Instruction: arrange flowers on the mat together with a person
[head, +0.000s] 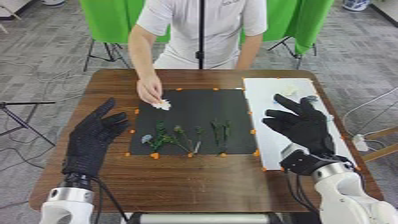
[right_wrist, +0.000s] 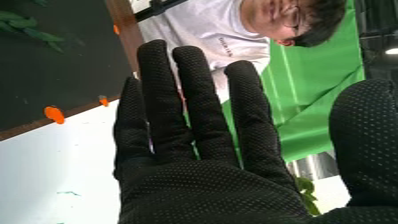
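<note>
The robot's right hand (head: 300, 125) hung at the right of the frame above the white board (head: 268, 94), its fingers spread and loosely straight, nothing gripped. Its left hand (head: 94, 134), at the left of the frame beside the black mat (head: 200, 107), was open and empty too.

Across the table (head: 209, 185), the person's hand (head: 149, 89) held a white flower (head: 162, 105) at the mat's upper left corner. Leafy green sprigs (head: 160, 138) stood out at the mat's lower left, and slender green stems (head: 221, 132) ran roughly up and down the frame at its lower right.

What mattered, to my eye, was the pale flower (head: 291, 90) on the board: it lay just beyond the right hand's fingertips, towards the top of the frame, with the right arm plainly the nearer one. I couldn't tell which way its long axis pointed. If that bloom was wanted next, the hand would likely have had to go forward and down, then swing left to the mat, keeping clear of the person's arm.
</note>
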